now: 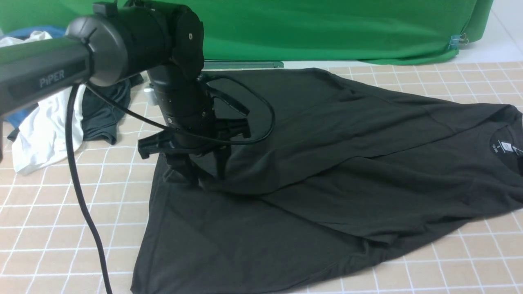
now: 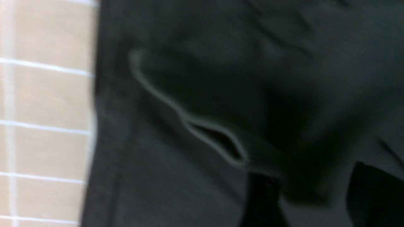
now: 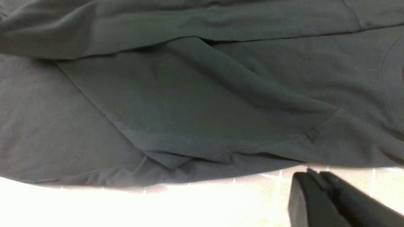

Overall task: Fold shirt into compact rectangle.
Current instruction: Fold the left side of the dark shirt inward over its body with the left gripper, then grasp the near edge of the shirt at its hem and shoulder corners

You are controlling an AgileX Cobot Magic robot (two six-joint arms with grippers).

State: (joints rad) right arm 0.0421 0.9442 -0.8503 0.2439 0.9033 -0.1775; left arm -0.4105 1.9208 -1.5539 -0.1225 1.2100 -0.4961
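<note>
1. Left claw (image 1: 202,177) points straight down onto the left, hem end of the shirt (image 1: 327,163). Its jaws stand apart, tips above the cloth; the wrist view is blurred, so I can't tell if any fabric is pinched, but it looks like none is.
2. Right claw (image 3: 311,172) has its jaws pressed together with nothing between them. It hangs over bare table just beside the shirt's edge, not touching it, and is out of the front view.
3. Table (image 1: 49,212) has a tan cover with a white grid.
4. The shirt is black and lies across the middle and right of the table, collar to the right and hem to the left. Its far side is folded over toward the middle, so one long fold edge runs along the body. The near side lies flat, wrinkled.
5. Green cloth (image 1: 327,28) hangs along the far edge of the table, behind the shirt.
6. White garment (image 1: 41,130) is crumpled at the far left, well apart from the shirt.
7. Dark grey garment (image 1: 104,118) is bunched up, touching the white one.
8. Neck label (image 1: 506,147) is white and sits inside the collar at the right edge.
</note>
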